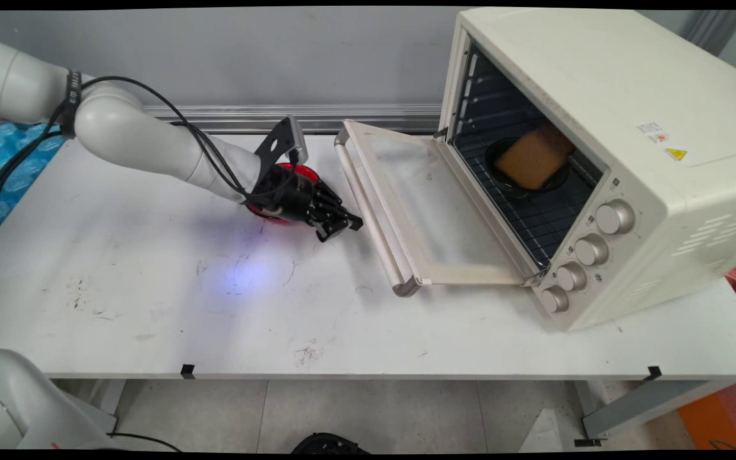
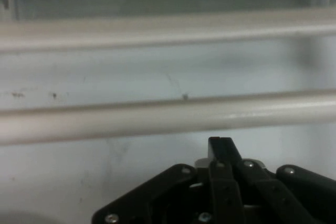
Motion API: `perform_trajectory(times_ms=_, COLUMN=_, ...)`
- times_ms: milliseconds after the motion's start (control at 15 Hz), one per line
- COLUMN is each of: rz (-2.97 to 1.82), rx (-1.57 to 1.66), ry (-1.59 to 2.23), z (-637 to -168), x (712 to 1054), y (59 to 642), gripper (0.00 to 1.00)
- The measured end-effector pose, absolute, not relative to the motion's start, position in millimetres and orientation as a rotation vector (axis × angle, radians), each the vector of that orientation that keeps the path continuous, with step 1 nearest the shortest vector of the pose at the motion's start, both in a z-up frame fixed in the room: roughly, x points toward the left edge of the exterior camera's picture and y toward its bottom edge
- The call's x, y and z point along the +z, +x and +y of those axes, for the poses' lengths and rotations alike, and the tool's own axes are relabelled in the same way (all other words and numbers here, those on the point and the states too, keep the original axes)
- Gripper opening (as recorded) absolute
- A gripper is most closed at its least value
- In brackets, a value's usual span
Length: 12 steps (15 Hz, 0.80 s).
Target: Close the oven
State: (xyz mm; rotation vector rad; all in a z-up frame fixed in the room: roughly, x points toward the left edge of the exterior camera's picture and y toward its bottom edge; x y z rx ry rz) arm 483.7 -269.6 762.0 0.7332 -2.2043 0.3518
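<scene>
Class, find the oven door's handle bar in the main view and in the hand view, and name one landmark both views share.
Main view: the handle bar runs along the outer edge of the open oven door, just right of the gripper.
Hand view: the handle bar crosses the picture from side to side, just above the gripper.
Shared landmark: the white table.

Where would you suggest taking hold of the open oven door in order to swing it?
I would take the door handle, the long pale bar along the free edge of the dropped-open door. It stands clear of the panel, so fingers can fit behind it. Come from the table side, where the claw already sits, and grip near mid-length.
</scene>
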Motion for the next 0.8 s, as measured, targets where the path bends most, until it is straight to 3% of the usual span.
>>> perform_trajectory(times_ms=800, rz=-2.163, rx=0.396, ry=0.684, z=-276.8, x=773.5, y=477.3, gripper=0.0)
